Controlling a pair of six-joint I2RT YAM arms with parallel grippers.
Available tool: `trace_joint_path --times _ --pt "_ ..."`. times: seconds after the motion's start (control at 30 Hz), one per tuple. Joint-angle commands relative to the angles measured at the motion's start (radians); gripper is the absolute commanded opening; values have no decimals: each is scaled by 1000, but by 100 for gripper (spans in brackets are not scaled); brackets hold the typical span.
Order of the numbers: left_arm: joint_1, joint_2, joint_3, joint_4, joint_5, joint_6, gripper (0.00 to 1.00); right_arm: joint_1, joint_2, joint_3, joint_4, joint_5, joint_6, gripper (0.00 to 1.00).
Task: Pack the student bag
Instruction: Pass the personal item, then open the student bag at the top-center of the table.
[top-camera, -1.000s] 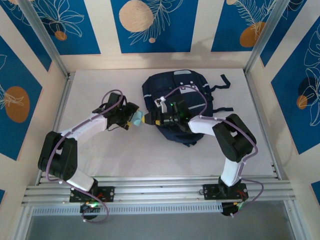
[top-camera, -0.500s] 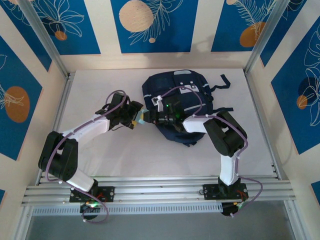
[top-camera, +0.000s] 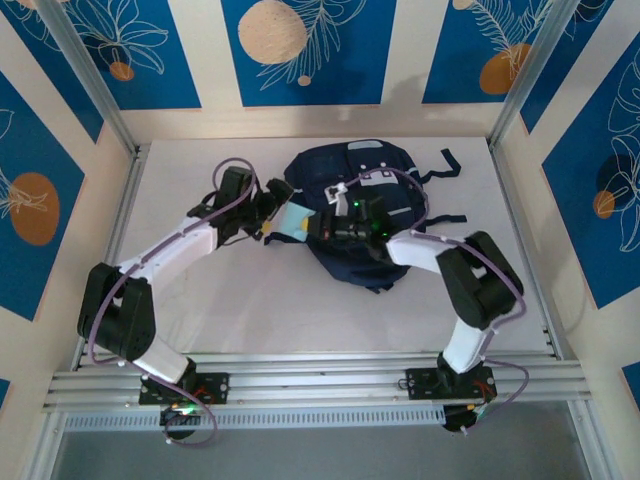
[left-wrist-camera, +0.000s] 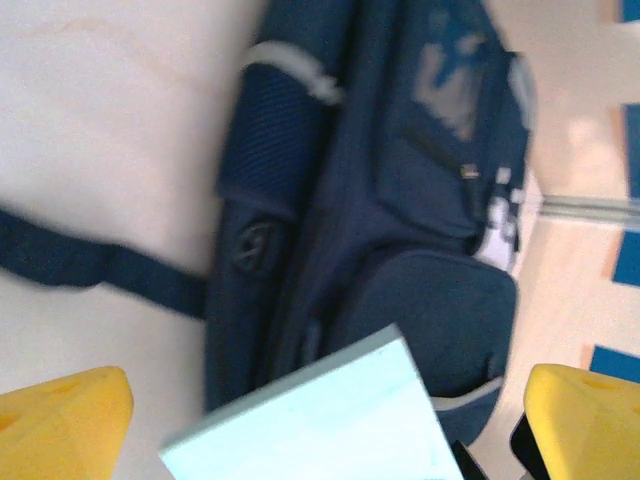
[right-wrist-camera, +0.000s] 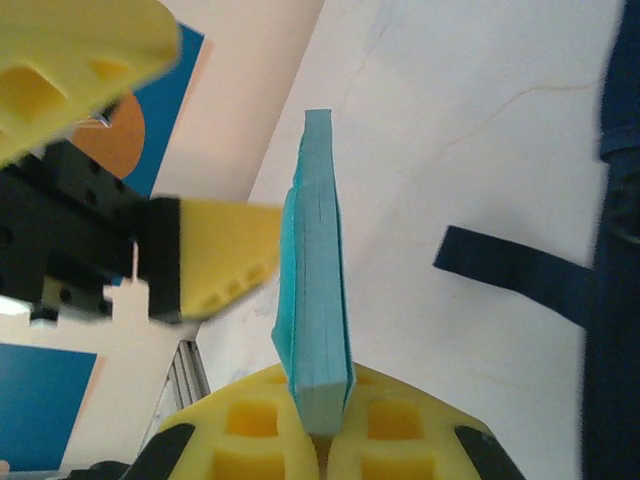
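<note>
The student bag (top-camera: 325, 172) lies flat at the far middle of the desk (top-camera: 250, 300), patched front up, black straps trailing to its right. It is soft navy fabric and looks likely to sag and fold when lifted. A firm seam, the top loop or the lip of an opening would give a surer hold than the loose panels. Whether any compartment is unzipped cannot be told.

Just beside the bag's left edge, the right end effector (right-wrist-camera: 318, 415) has its yellow fingers pressed together on one end of a thin pale-blue book (right-wrist-camera: 315, 270), held edge-on in the right wrist view. The left end effector (top-camera: 278, 213) faces it with fingers spread wide on either side of the book. One finger is close to the cover, though contact cannot be judged.
</note>
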Motion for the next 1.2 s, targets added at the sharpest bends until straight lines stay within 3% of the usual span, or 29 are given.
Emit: trace_joint_path --times 0.0,0.17,0.3,0.57,0.77,1.0,1.07,1.17 --pt "-19 43 114 -39 4 285 100 -63 -138 -19 -246 42 -62 0" --pt "-80 178 271 -114 95 525 100 -232 -290 -17 -566 109 -101 0" --pt "-156 291 388 -158 135 676 95 -377 -388 -30 -687 117 -120 0" --pt "-338 489 632 -308 -58 1026 87 -641 -529 -70 -787 106 -109 0" --pt "-418 608 759 -415 -119 1225 87 -751 -575 -101 -794 38 -91 0" --pt "-440 702 825 -444 -171 1335 85 -775 -623 -135 -805 25 -83 0" --pt "-439 721 838 -440 -221 1353 79 -779 -637 -145 -807 24 -82 0" --pt "-439 737 858 -440 -260 1380 45 -783 -656 -161 -807 13 -77 0"
